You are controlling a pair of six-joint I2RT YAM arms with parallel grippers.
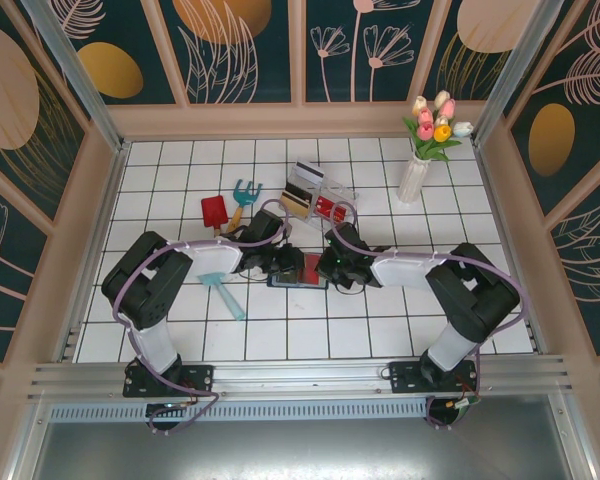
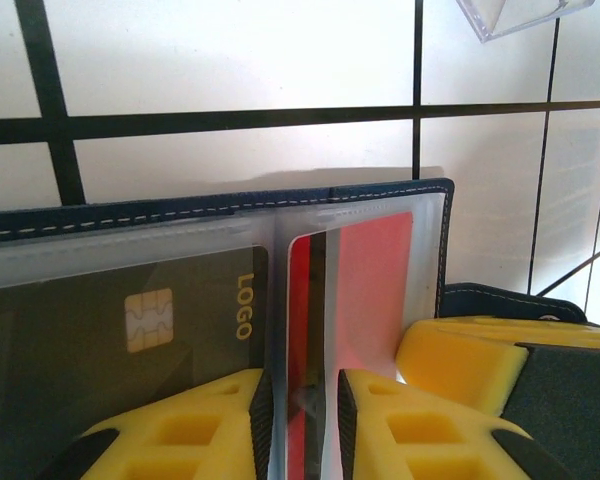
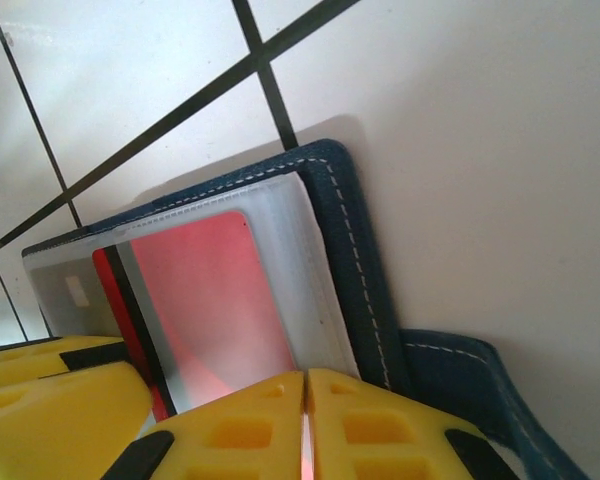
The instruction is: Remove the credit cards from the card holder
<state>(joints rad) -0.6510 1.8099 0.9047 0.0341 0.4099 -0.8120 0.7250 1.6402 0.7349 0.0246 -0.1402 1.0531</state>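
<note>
The navy card holder [image 1: 285,282] lies open and flat on the tiles between both grippers. Its stitched edge [image 2: 230,205] frames frosted sleeves. A dark olive credit card [image 2: 100,330] with a chip and gold "LOGO" sits in the left sleeve. A red credit card [image 2: 375,290] sits in the right sleeve, its black-striped edge bare near the fold. My left gripper [image 2: 305,385] stands narrowly open, its pads on either side of that bare strip. My right gripper [image 3: 306,378] is nearly shut, tips at the near edge of the red card's [image 3: 210,300] sleeve. The clasp tab [image 3: 470,390] sticks out at the right.
A clear plastic compartment box [image 1: 320,195] with cards stands just behind the holder. A red trowel [image 1: 215,212] and a teal rake [image 1: 243,195] lie at the back left, a teal scraper [image 1: 220,290] near the left arm. A white vase of tulips [image 1: 420,165] stands back right.
</note>
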